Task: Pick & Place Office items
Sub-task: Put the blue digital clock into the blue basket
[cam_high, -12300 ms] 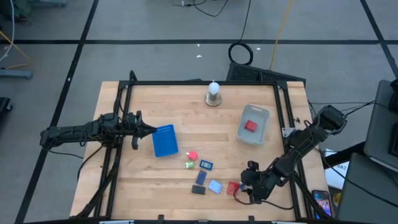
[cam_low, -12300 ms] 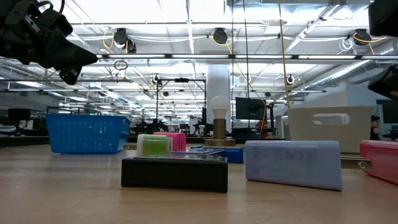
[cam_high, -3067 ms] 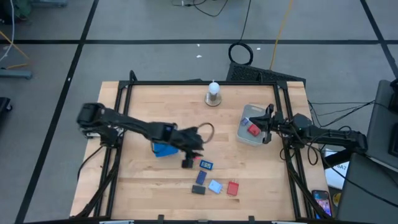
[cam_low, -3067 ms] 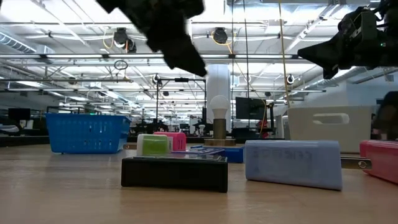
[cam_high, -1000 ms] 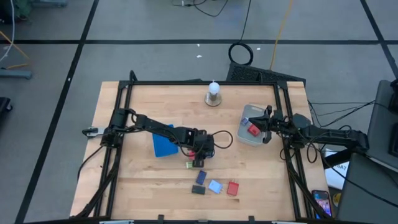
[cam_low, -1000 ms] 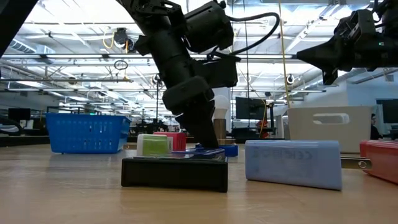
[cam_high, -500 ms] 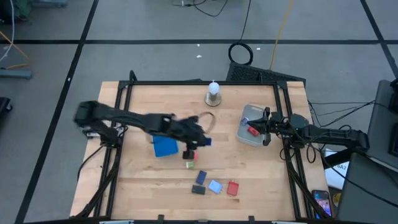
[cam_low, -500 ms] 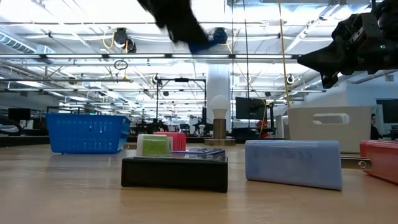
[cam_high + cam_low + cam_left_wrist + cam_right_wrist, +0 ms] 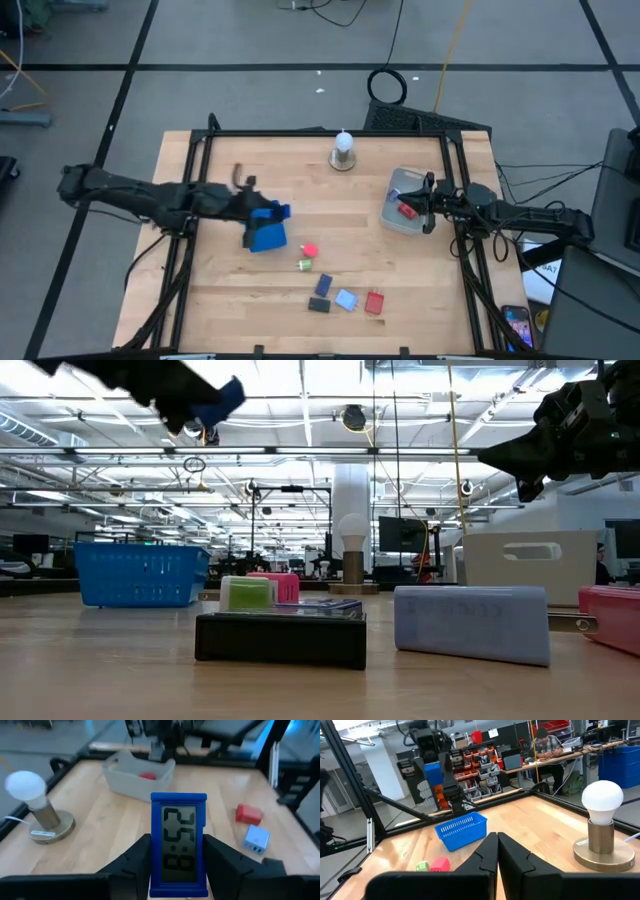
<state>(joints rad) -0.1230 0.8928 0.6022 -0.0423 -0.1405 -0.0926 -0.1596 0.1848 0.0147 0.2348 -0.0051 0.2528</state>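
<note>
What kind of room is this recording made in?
Likely an industrial robotics lab or workshop: exposed ceiling trusses with hanging cables, parts shelving with red bins, and a person at a workbench behind the wooden table.

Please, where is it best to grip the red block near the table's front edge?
Probably come straight down from above and grip the two short ends of the red block. It lies flat, and the light blue block sits close by one long side, while both ends look free.
</note>
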